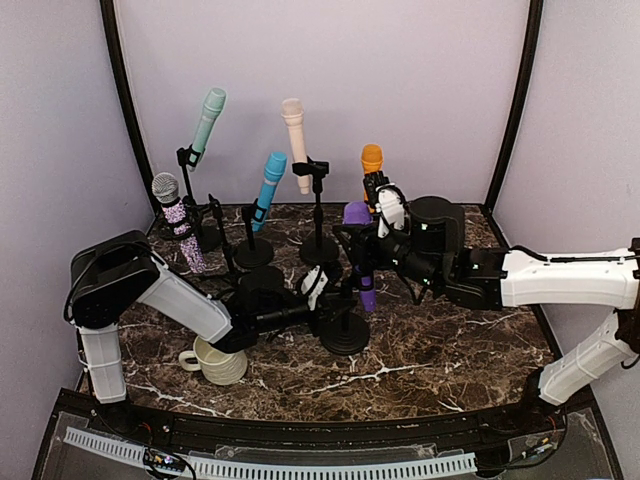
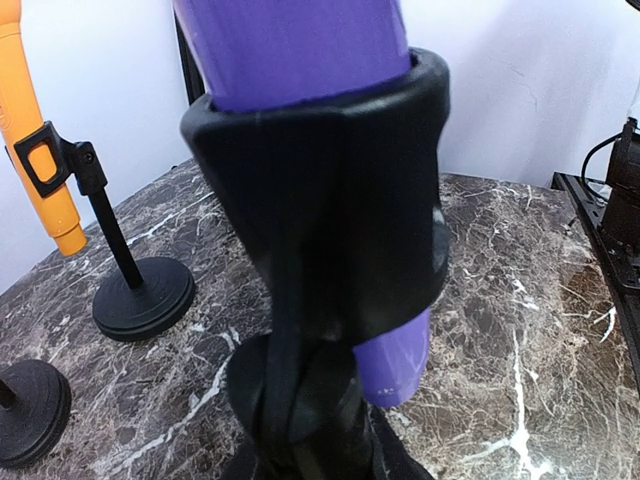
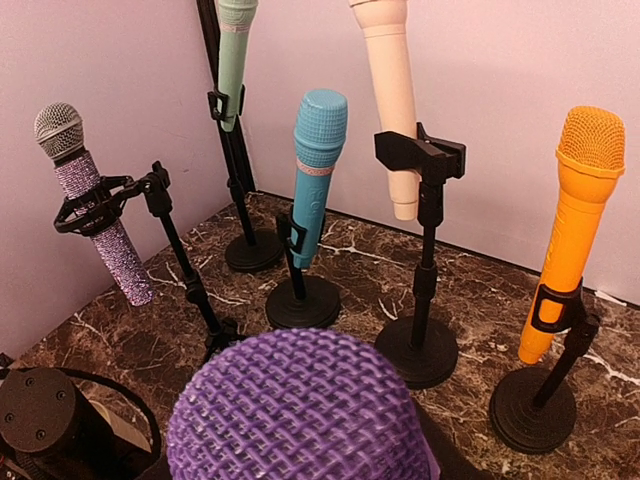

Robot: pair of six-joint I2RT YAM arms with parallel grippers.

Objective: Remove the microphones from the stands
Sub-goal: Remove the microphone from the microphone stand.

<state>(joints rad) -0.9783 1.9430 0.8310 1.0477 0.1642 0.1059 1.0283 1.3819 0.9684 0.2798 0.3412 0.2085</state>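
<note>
The purple microphone (image 1: 358, 216) stands in the black clip (image 2: 330, 200) of its stand (image 1: 344, 335) at mid-table. In the left wrist view its purple body (image 2: 300, 40) fills the clip and its tail pokes out below. My left gripper (image 1: 318, 290) is shut on the stand's post (image 2: 300, 400) just under the clip. From the right, my right gripper (image 1: 372, 245) is shut on the microphone's body below the head. The right wrist view shows only the purple mesh head (image 3: 300, 410); that gripper's fingers are hidden beneath it.
Behind stand several other microphones on stands: a glittery silver one (image 1: 178, 225), teal (image 1: 209, 118), blue (image 1: 270, 180), cream (image 1: 296, 140) and orange (image 1: 372, 160). A white mug (image 1: 218, 360) lies near the left arm. Walls close in the back and sides.
</note>
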